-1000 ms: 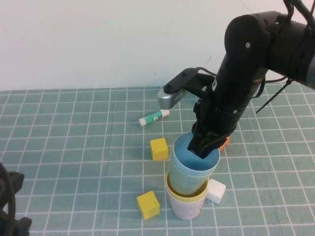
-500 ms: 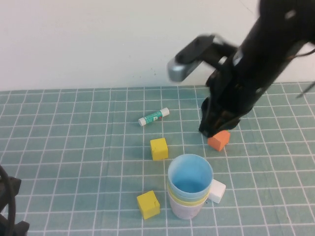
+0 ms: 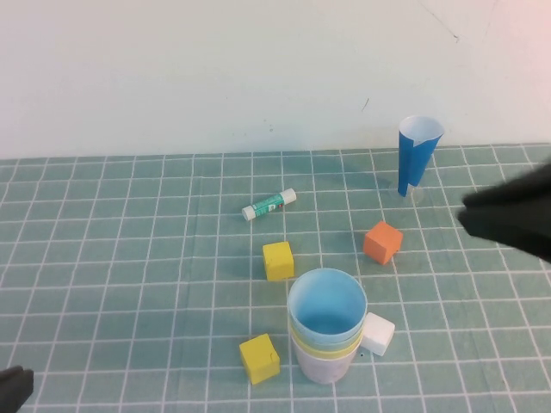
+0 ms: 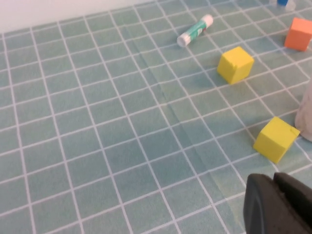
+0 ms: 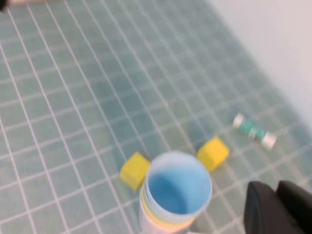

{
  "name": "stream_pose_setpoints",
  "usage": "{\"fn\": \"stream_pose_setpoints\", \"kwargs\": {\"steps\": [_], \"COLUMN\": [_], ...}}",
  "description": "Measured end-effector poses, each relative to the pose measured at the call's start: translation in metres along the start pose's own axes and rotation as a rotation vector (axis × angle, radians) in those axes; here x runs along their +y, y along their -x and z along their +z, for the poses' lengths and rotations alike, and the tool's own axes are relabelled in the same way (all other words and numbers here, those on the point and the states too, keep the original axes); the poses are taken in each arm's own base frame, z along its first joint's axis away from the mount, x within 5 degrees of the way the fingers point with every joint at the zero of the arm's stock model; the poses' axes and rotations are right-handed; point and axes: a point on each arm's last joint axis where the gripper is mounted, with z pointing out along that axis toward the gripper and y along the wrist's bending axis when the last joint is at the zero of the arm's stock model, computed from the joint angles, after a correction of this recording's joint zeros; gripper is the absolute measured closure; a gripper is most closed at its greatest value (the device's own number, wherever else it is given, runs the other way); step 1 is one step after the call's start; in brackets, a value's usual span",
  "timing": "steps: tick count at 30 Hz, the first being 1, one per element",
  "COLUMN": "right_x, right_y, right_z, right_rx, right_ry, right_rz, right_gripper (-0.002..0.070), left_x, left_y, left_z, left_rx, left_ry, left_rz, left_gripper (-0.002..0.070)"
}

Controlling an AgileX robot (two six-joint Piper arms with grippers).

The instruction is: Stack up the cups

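Observation:
The cups stand nested in one upright stack at the front middle of the mat. The light blue cup (image 3: pixel 327 306) is on top, a yellow cup's rim (image 3: pixel 325 348) shows under it, and a pink cup (image 3: pixel 323 368) is at the bottom. The pale green cup is hidden. The stack also shows in the right wrist view (image 5: pixel 178 187). My right gripper (image 5: pixel 277 187) is shut and empty, away to the right of the stack, a dark blur in the high view (image 3: pixel 508 222). My left gripper (image 4: pixel 274 180) is shut and empty at the front left corner (image 3: pixel 12 385).
A dark-blue paper cone (image 3: pixel 417 155) stands at the back right. An orange cube (image 3: pixel 382 242), two yellow cubes (image 3: pixel 278 260) (image 3: pixel 259 358) and a white cube (image 3: pixel 377 333) lie around the stack. A glue stick (image 3: pixel 269 204) lies behind them.
My right gripper has come away from the light blue cup, which has sunk into the stack. The right arm has pulled away to the right, uncovering the cone.

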Motion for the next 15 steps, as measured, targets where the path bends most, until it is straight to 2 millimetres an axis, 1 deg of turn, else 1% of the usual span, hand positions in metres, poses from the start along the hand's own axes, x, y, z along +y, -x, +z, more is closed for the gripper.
{"fn": "stream_pose_setpoints", "kwargs": {"steps": [2,5,7,8,11,15], "right_x": [0.013,0.028,0.035,0.037,0.042,0.046], "right_y": [-0.014,-0.034,-0.049,-0.057,-0.075,-0.088], "right_z": [-0.015,-0.031,-0.036,-0.037,-0.031,-0.023], "right_rx": [-0.090,-0.193,-0.237,-0.249,-0.243,-0.216], "right_ry": [-0.018,-0.062,-0.098,-0.114,-0.129,-0.120], "right_rz": [-0.043,-0.072,-0.070,-0.067,-0.049,-0.030], "right_gripper": [0.0652,0.0669,0.0674,0.0676,0.0677,0.0678], "left_x": [0.002,0.005,0.006,0.006,0.006,0.006], "left_y": [-0.009,-0.018,-0.022,-0.024,-0.028,-0.030], "left_z": [0.000,0.000,0.002,0.003,0.005,0.007], "left_rx": [-0.026,-0.044,-0.041,-0.036,-0.022,-0.017], "left_ry": [-0.007,-0.005,-0.001,0.001,0.004,0.004], "left_rz": [0.003,0.011,0.018,0.021,0.022,0.019], "left_gripper": [0.0677,0.0677,0.0677,0.0677,0.0677,0.0677]}}
